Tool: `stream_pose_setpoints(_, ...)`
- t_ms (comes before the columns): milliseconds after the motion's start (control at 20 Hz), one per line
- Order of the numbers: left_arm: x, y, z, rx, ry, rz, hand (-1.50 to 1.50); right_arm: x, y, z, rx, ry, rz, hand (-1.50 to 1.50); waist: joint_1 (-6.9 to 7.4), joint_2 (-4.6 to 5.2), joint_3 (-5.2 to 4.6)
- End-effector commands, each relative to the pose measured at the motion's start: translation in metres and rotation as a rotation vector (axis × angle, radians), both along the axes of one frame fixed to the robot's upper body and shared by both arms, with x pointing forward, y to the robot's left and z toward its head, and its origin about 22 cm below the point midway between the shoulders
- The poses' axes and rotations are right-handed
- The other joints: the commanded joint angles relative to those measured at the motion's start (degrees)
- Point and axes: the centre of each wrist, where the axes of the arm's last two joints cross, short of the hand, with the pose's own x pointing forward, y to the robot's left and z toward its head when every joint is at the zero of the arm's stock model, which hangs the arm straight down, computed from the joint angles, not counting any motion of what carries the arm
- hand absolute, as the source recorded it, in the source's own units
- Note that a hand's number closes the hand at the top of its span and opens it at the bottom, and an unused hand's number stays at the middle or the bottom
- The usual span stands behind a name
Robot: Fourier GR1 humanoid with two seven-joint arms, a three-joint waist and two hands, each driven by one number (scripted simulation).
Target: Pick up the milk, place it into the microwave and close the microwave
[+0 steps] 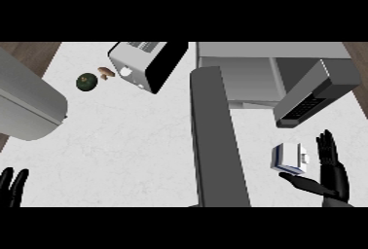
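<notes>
I see a white bench [129, 146] carrying a toaster [147, 63], a round green fruit [87, 81], a small brown item [105, 73], the open microwave [241, 78] and the milk carton [289, 158].

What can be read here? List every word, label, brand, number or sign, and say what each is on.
No text here can be read.
Milk carton: blue and white print, too blurred to read.
Microwave, keypad: a dark panel, with any button marks too small to read.
Toaster: no label or brand shows.
</notes>
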Motion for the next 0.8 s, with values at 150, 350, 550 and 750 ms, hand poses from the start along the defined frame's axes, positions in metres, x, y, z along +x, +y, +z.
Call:
stream_pose_setpoints(150,0.007,0.002,-0.01,-0.022,0.008,0.001,-1.5,0.0,-0.011,0.0,0.222,0.016,0.349,-1.5,0.35,0.13,0.07)
stream_pose_setpoints(350,0.003,0.001,-0.009,-0.012,0.023,0.006,-1.5,0.005,0.015,-0.005,0.299,-0.087,0.427,1.5,-0.28,-0.15,-0.01)
stream_pose_setpoints(550,0.013,0.009,-0.004,-0.016,0.019,0.009,-1.5,0.022,0.041,-0.005,0.103,-0.199,0.274,1.5,-0.12,0.09,0.03)
stream_pose_setpoints(750,0.004,0.003,-0.008,-0.021,0.019,-0.011,-1.5,0.032,0.038,0.004,0.045,-0.195,0.136,1.5,-0.27,-0.13,-0.05)
